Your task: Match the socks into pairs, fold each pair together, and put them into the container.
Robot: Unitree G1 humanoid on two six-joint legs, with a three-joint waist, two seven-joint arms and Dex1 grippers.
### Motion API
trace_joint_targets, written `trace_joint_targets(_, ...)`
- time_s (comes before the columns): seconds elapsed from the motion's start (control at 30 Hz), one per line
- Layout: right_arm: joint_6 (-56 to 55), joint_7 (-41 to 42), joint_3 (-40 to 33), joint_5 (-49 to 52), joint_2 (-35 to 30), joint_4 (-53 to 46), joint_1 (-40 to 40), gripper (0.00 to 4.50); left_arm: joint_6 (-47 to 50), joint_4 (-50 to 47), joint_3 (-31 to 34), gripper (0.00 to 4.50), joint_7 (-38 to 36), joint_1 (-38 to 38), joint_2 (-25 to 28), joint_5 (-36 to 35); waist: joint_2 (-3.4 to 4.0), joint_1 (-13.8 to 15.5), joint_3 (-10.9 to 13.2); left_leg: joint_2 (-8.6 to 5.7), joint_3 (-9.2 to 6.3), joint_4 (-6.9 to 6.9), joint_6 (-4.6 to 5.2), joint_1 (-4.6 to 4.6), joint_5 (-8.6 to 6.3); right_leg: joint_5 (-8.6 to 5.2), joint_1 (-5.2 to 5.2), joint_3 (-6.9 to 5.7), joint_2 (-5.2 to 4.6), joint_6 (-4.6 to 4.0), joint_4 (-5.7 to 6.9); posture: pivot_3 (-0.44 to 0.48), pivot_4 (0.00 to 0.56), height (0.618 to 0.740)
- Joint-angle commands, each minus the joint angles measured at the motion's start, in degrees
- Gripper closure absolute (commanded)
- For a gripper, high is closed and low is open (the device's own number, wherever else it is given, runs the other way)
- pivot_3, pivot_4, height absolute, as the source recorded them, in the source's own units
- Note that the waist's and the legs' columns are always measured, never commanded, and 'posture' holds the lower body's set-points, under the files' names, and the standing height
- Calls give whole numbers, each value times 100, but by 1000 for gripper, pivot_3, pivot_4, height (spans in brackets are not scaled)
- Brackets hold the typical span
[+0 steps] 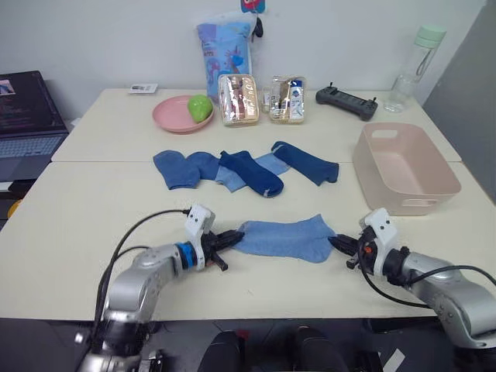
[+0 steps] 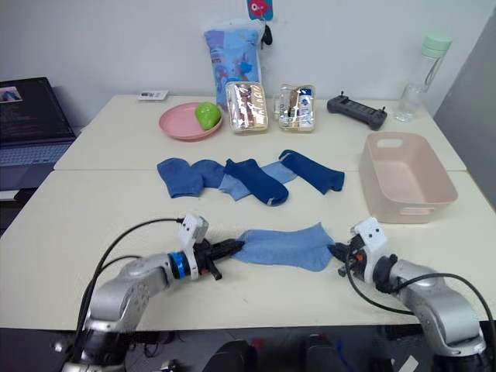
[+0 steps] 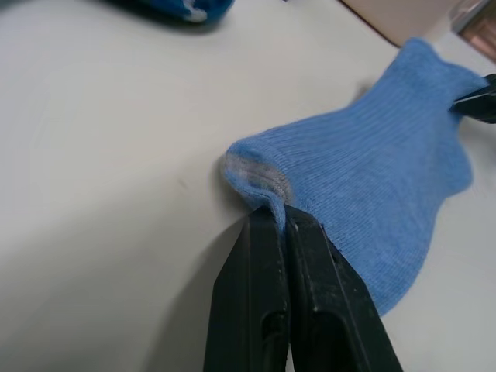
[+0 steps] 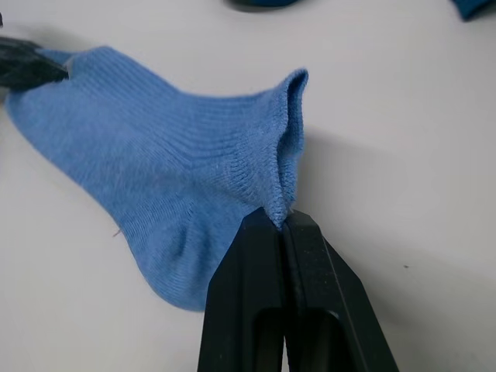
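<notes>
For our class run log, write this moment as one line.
left gripper: shut on sock | right gripper: shut on sock | sock: on table | tub: empty

Beige tabletop (image 1: 93, 225), seam between two joined tops. Pink round plate (image 1: 173, 115) far side, green fruit-like object (image 1: 200, 106) on it. Tall light-blue patterned bag (image 1: 222, 46) upright behind plate. Two clear pouches (image 1: 238, 99) (image 1: 287, 98) just beside each other, right of plate. Black controller (image 1: 346, 102) farther right. Clear bottle, pale green cap (image 1: 415, 68) at far right corner. Laptop (image 1: 27, 124) off left edge. Small card (image 1: 142, 88) far left.
</notes>
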Motion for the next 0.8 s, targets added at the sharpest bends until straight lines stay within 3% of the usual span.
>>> trace_joint_targets(0.03, 239, 246, 25, 177, -269, -148, -128, 4500, 9, -859, 55, 4473, 611, 509, -271, -81, 1, 10, -1, -2, 4, 0, 0, 1, 0, 0, 0, 4, -3, 0, 0, 0, 150, 740)
trace_joint_targets(0.3, 492, 369, 60, 312, -415, -139, -188, 4500, -346, -1249, -138, 4473, 1267, 1043, -609, 99, 0, 16, -1, -5, 7, 0, 2, 2, -1, 0, 3, 3, -3, 0, 0, 0, 150, 740)
trace_joint_targets(0.43, 220, 304, 112, 93, -384, -75, -141, 4500, -246, -1316, -141, 4473, 1265, 1155, -635, -92, 0, 15, -1, -4, 4, 0, 2, 3, -1, 0, 3, -1, -2, 0, 1, 0, 150, 740)
trace_joint_targets(0.47, 147, 281, 104, 54, -366, -33, -141, 4279, -249, -1322, -141, 4493, 1253, 1150, -606, -100, 0, 15, -1, -4, 5, 0, 2, 3, -1, 0, 3, -1, -2, 0, 1, 0, 150, 740)
trace_joint_targets(0.57, -71, 293, 75, -62, -380, 63, -111, 3462, -280, -1273, -138, 3829, 1202, 1084, -505, -106, 0, 14, -1, -5, 8, 0, 2, 3, -1, -1, 3, 1, -1, 1, 1, 0, 150, 740)
trace_joint_targets(0.8, -951, 699, -364, -231, -801, -275, 180, 943, -306, -1106, 478, 1608, 888, 706, 14, -441, 1, 9, 0, -5, 8, 0, 2, 3, -1, -1, 3, 2, 0, 1, 0, 0, 150, 740)
